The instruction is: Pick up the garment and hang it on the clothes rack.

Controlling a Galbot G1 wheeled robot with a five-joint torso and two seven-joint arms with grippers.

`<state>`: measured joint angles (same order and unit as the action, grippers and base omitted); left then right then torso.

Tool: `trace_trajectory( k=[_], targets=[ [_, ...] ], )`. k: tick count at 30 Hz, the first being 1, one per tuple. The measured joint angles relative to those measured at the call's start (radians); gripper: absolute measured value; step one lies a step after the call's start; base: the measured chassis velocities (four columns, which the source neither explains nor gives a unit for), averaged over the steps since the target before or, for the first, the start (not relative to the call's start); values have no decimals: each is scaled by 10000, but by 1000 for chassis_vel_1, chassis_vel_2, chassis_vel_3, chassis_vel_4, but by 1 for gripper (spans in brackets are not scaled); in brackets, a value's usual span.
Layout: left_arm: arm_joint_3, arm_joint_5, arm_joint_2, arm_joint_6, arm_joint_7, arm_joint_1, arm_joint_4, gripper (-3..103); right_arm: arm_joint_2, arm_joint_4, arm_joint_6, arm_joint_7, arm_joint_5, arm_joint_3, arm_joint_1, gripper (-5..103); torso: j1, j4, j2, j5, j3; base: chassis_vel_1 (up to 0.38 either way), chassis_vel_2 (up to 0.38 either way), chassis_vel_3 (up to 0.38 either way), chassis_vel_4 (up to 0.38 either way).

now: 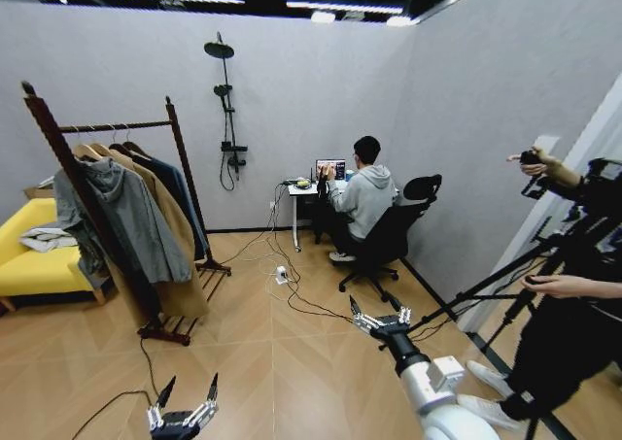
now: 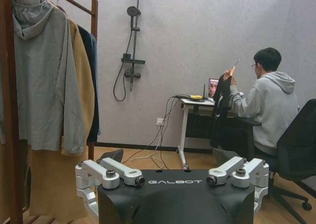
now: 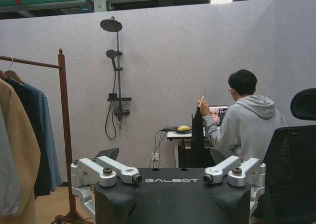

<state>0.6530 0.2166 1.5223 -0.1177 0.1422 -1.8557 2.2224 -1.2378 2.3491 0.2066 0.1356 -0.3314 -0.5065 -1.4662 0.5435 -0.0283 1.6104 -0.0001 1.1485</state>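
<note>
The clothes rack (image 1: 112,126) stands at the left, dark reddish-brown wood with two knobbed posts and one bar. Several items hang on it: a grey hooded jacket (image 1: 121,217) nearest me, a long tan coat (image 1: 175,236), a dark navy garment on a wooden hanger, and at the far end a lighter blue one. The last two also appear in the right wrist view beside the rack's post (image 3: 63,110), and as a dark strip (image 2: 91,85) in the left wrist view. My left gripper (image 1: 190,387) is low at the front, open and empty. My right gripper (image 1: 379,312) is open and empty over the floor, well right of the rack.
A yellow sofa (image 1: 24,265) sits behind the rack. Cables (image 1: 292,285) trail across the wooden floor toward a desk (image 1: 301,192), where a person in an office chair (image 1: 389,236) holds up a dark cloth. At the right, a person stands with a camera tripod (image 1: 515,285).
</note>
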Motion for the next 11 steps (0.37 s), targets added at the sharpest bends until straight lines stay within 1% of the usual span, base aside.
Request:
trace_trajectory(
  k=[11],
  targets=[
    [0, 0, 0, 0, 0, 0, 0, 100, -40, 72, -10, 2, -12, -14, -63, 100, 1, 0, 0, 1, 0, 0, 0, 0, 0]
  ],
)
